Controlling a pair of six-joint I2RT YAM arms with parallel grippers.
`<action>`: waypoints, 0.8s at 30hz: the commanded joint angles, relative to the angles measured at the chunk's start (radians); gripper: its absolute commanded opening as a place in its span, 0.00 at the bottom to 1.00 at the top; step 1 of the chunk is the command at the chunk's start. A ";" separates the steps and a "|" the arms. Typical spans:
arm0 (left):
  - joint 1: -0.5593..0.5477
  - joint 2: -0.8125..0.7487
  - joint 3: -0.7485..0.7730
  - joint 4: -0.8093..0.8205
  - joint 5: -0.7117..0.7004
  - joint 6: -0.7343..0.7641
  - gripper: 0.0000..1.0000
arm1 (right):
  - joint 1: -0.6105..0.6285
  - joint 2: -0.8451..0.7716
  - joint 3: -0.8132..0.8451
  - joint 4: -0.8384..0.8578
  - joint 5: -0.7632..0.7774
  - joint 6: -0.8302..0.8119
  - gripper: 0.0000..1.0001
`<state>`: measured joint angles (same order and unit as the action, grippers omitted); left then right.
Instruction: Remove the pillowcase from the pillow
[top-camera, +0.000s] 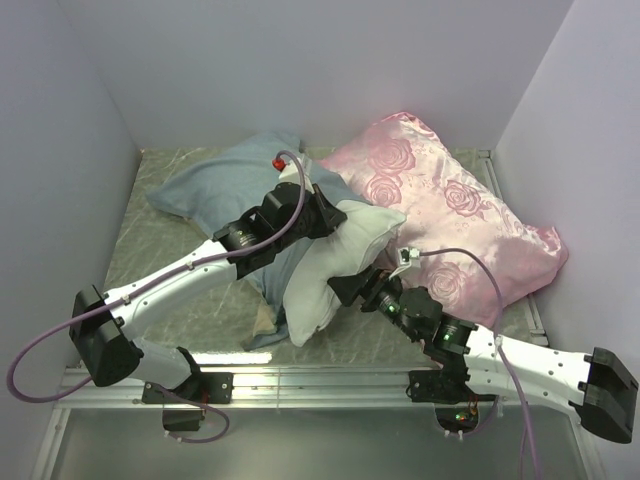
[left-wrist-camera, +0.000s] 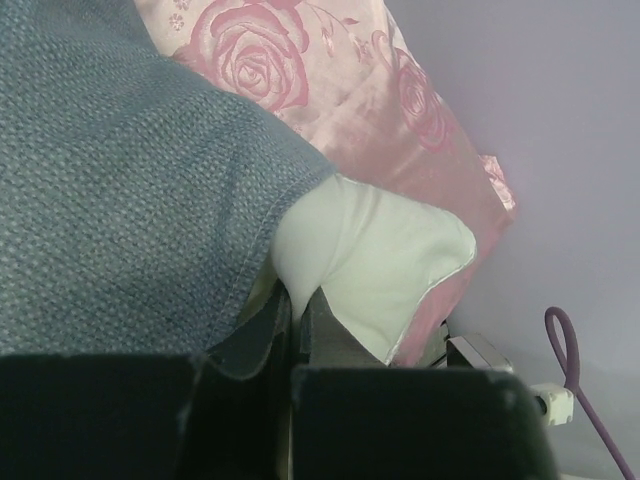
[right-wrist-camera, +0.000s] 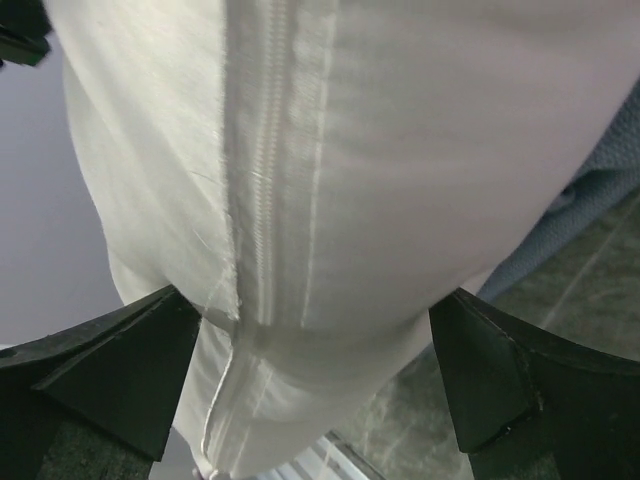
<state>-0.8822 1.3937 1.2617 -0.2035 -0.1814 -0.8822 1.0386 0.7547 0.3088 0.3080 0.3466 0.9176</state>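
Marbled grey-green table top (top-camera: 150, 230), boxed by white walls (top-camera: 60, 150) left, far and right; only the near side is open for pulling

Big pink satin rose-patterned cushion (top-camera: 460, 200) fills the far right, so there is little travel that way

Soft grey-blue fabric pillowcase (top-camera: 215, 185), inside showing, bunched far left to centre. It drapes over the left side of the plump white rectangular pillow (top-camera: 335, 255); how much is inside, cannot tell

Pillow sits centre, far corner just beside the cushion, other end toward the near edge

Left gripper (left-wrist-camera: 297, 305) clenched on the bare pillow near its far corner, holding it up

Right gripper (right-wrist-camera: 315, 340) released, jaws spread wide either side of the pillow's zippered seam, likely placed to grab and draw it near-right

Free room: near centre, between the arms
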 joint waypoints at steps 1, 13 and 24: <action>-0.020 -0.025 0.001 0.127 0.092 -0.049 0.00 | 0.000 0.023 0.022 0.198 0.117 -0.039 0.98; -0.046 -0.033 0.070 0.109 0.099 -0.020 0.02 | -0.002 -0.017 0.182 0.022 0.198 -0.095 0.00; -0.038 -0.145 0.228 -0.022 -0.117 0.170 0.76 | -0.002 -0.114 0.361 -0.340 0.239 -0.134 0.00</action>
<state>-0.9188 1.3373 1.4448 -0.2012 -0.2066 -0.7883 1.0428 0.6765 0.5858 -0.0238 0.5148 0.8135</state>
